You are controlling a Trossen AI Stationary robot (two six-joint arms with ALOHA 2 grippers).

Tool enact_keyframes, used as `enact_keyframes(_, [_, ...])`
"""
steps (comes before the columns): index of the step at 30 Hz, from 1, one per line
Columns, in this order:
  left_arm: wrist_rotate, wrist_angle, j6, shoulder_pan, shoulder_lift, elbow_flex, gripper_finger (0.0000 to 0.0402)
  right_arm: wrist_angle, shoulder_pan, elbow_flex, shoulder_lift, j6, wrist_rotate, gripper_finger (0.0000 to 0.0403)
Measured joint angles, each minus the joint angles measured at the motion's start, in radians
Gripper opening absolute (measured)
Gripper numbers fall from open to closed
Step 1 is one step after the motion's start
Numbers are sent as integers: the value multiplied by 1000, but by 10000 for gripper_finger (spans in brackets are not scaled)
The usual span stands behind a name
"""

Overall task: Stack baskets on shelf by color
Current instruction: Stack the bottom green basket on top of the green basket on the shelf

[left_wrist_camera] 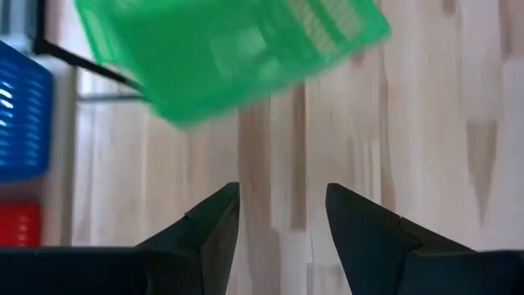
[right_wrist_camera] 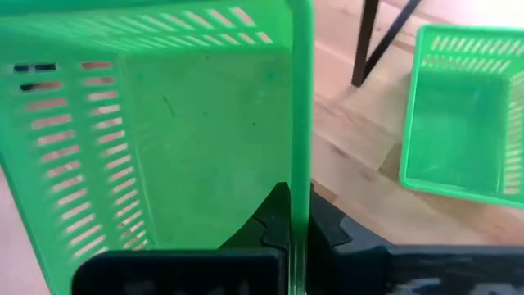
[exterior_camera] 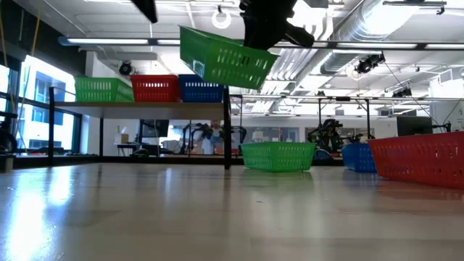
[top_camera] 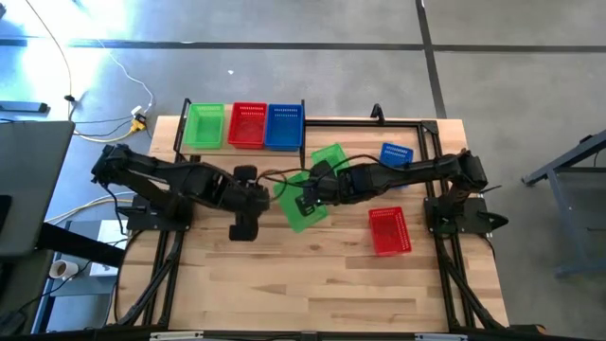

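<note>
Baskets on the shelf (top_camera: 182, 118) so far number three, a green (top_camera: 204, 126), a red (top_camera: 247, 125) and a blue (top_camera: 284, 126) side by side. The right end effector (right_wrist_camera: 293, 221) is clamped on one wall of a tilted green basket (exterior_camera: 226, 58), carried above the bench (top_camera: 312, 284). The left end effector (left_wrist_camera: 282, 217) hangs spread and empty nearby. By my reckoning stacking has barely begun: another green basket (top_camera: 329, 156), a blue one (top_camera: 396, 153) and a red one (top_camera: 389, 231) wait on the bench.

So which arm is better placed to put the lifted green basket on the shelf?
Left. The right gripper is shut on the lifted green basket, raised clear of the table. The left gripper is open and empty. The shelf already holds a green basket at its left end.
</note>
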Motion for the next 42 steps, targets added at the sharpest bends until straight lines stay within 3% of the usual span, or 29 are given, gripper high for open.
enact_keyframes(14, [11,121,0,142,8,0,173,34,34,0,20,-157,129,0])
enact_keyframes(19, [32,201,-12,175,8,0,173,44,28,0,35,-193,128,0])
enact_keyframes(31, [88,201,-27,245,39,0,172,134,30,0,40,-228,87,0])
enact_keyframes(42, [61,187,-11,270,57,0,159,151,23,0,37,-195,70,0])
